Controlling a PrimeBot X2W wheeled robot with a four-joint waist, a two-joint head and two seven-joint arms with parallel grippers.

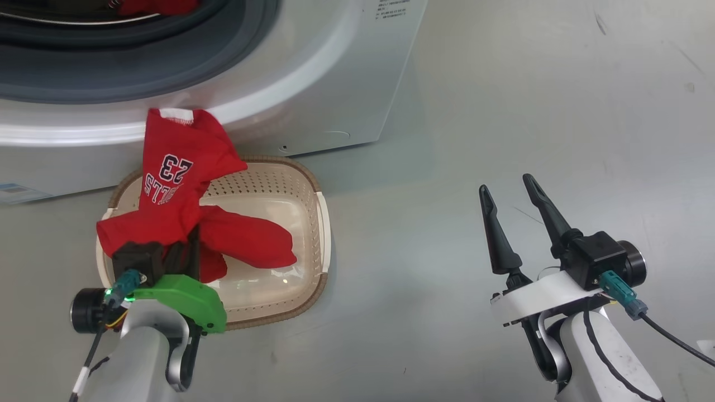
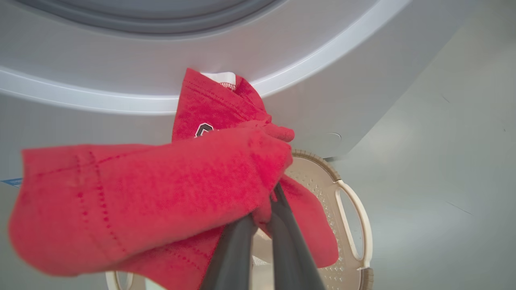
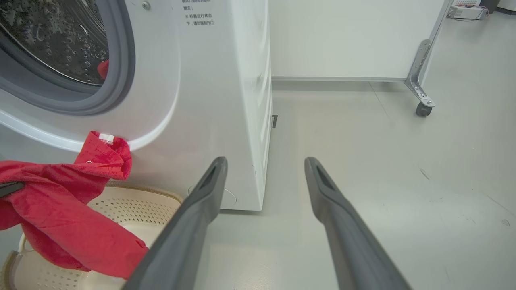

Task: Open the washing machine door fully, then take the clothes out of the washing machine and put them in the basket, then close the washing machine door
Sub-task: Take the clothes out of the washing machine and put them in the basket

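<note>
Jersey (image 1: 173, 184), red w/ white trim & "23" reading upside down in head view, is pinched in left gripper (image 1: 181, 254), whose two dark fingers are clamped together on a fold of the cloth. Fabric is bunched over the fingers; one end droops into the basket (image 1: 324, 240), another lobe hangs out over the basket's left rim, and the white-trimmed end stands up vs. the washing machine (image 1: 313, 72) front, just below the opening. Can't tell if that end touches the white panel. Basket sits on the floor (image 1: 503, 111), close up to the base of the washer front, nearer its right front corner; its inside bottom is mostly bare. Right gripper (image 1: 505, 185) is off to the right over bare floor, well apart from basket & washer, fingers spread wide w/ nothing between them. Grey gasket (image 1: 139, 61) rings the opening; a second red garment (image 1: 156, 5) lies inside, at the top edge of head view. Blue sticker (image 1: 17, 192) on washer's lower front, left of basket. Right wrist view: steel drum (image 3: 60, 40) and, beyond the washer, a white cabinet (image 3: 350, 36) on a caster (image 3: 422, 108).
</note>
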